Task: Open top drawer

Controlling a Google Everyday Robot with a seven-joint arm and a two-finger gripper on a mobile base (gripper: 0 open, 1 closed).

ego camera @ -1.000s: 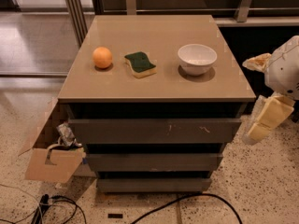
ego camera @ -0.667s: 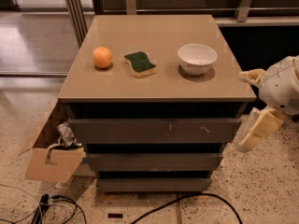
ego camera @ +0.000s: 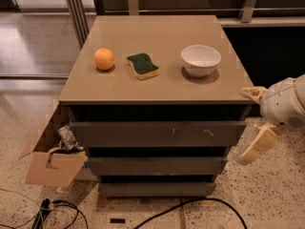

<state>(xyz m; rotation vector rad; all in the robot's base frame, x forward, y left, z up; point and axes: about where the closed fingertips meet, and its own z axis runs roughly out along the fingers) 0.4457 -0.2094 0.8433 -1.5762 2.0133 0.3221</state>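
The top drawer [ego camera: 143,133] is the widest dark grey front just under the tan cabinet top [ego camera: 157,87]. It has pale scuff marks right of centre and its front sits flush, shut. My gripper [ego camera: 249,120] is at the right of the cabinet, level with the drawer's right end. Its two pale fingers are spread apart, one [ego camera: 251,93] by the top's right corner and one [ego camera: 255,144] lower, beside the drawer front. It holds nothing.
An orange [ego camera: 104,59], a green sponge [ego camera: 143,65] and a white bowl [ego camera: 200,59] sit on the cabinet top. Two shorter drawer fronts [ego camera: 155,166] lie below. A cardboard box [ego camera: 53,166] stands at the left. Cables [ego camera: 190,205] run across the floor.
My gripper has moved left and down, from beside the cabinet top towards the right end of the top drawer. The drawer has not moved.
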